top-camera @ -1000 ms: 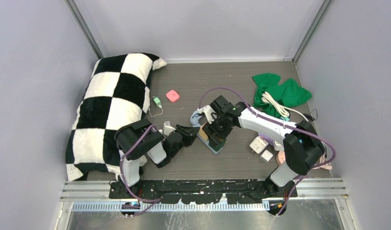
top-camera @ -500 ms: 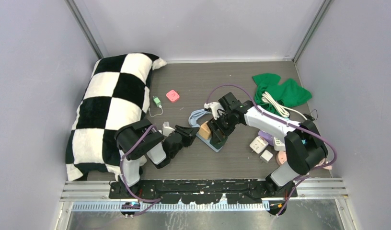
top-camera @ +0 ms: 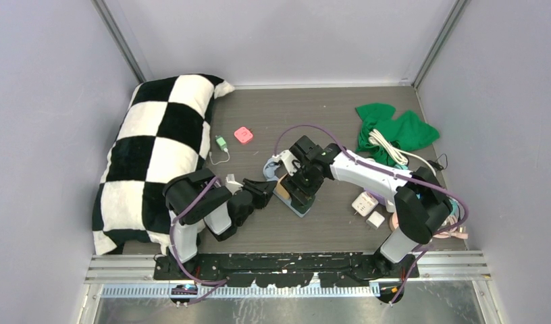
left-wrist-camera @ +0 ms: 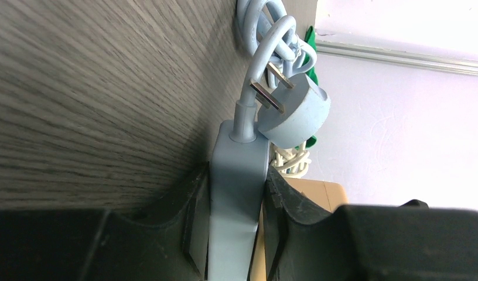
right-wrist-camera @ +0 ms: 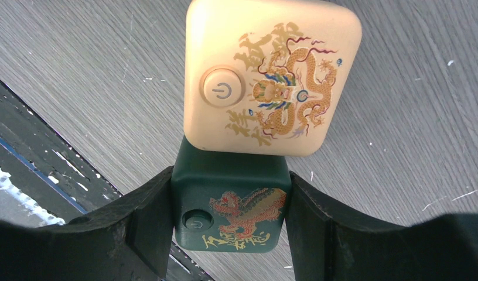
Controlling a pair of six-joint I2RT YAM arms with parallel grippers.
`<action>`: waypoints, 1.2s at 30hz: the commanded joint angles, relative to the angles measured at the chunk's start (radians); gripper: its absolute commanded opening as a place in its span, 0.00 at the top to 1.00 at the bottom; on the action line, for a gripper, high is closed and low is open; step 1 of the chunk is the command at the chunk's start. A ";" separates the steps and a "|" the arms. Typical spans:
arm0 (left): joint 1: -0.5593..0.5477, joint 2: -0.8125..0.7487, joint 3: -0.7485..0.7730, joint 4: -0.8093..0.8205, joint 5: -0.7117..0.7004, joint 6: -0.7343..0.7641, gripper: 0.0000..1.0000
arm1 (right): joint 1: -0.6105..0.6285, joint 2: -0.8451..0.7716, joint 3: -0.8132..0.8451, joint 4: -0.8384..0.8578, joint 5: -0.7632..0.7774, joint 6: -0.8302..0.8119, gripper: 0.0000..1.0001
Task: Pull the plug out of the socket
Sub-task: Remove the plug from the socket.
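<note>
A checkered pillow (top-camera: 154,152) lies left, a green cloth (top-camera: 401,128) far right, a pink block (top-camera: 244,135) between.

Bright, even overhead light, soft shadows, all three views fairly sharp.

The left arm (top-camera: 192,199) has large black joint housings with rounded corners, and white links between them near the base. The right arm (top-camera: 371,175) has a long white link between black joints, and its lowest link is also white. A purple cable (top-camera: 303,127) runs in loose loops along each arm. Both arms stand on a black base plate (top-camera: 286,264), in front of a ribbed metal rail (top-camera: 259,289). The left gripper (left-wrist-camera: 236,175) has matte black fingers (left-wrist-camera: 187,234), with small ridges on one inner face. The right gripper (right-wrist-camera: 229,175) has broad black fingers (right-wrist-camera: 137,228) with smooth curved edges.
</note>
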 commanded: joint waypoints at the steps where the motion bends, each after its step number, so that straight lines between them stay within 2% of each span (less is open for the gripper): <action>1: -0.004 0.046 0.009 -0.031 0.013 -0.042 1.00 | -0.050 -0.010 -0.022 0.053 -0.157 -0.059 0.99; 4: -0.004 0.093 0.034 0.006 0.041 -0.046 1.00 | -0.137 -0.058 -0.091 0.089 -0.132 -0.057 0.99; 9: -0.004 0.164 0.065 0.060 0.084 -0.064 1.00 | -0.137 -0.113 -0.132 0.100 -0.164 -0.060 0.99; 11: -0.004 0.167 0.064 0.065 0.085 -0.064 1.00 | -0.117 -0.104 -0.108 0.085 -0.202 -0.055 0.99; 17: -0.004 0.153 0.043 0.065 0.070 -0.054 1.00 | 0.058 -0.054 -0.032 0.015 -0.231 -0.104 0.99; 21: -0.004 0.158 0.036 0.072 0.067 -0.053 1.00 | 0.077 -0.002 0.028 -0.028 -0.222 -0.135 0.99; 25: -0.004 0.172 0.032 0.088 0.066 -0.055 1.00 | 0.002 0.001 0.038 -0.035 -0.188 -0.144 0.99; 30: -0.004 0.186 0.043 0.089 0.076 -0.054 1.00 | -0.164 -0.090 -0.068 0.029 -0.184 -0.106 0.99; 33: -0.004 0.194 0.055 0.089 0.084 -0.053 1.00 | -0.186 -0.144 -0.129 0.057 -0.200 -0.105 0.99; 36: -0.004 0.196 0.064 0.089 0.090 -0.048 1.00 | -0.183 -0.151 -0.130 0.059 -0.282 -0.089 0.99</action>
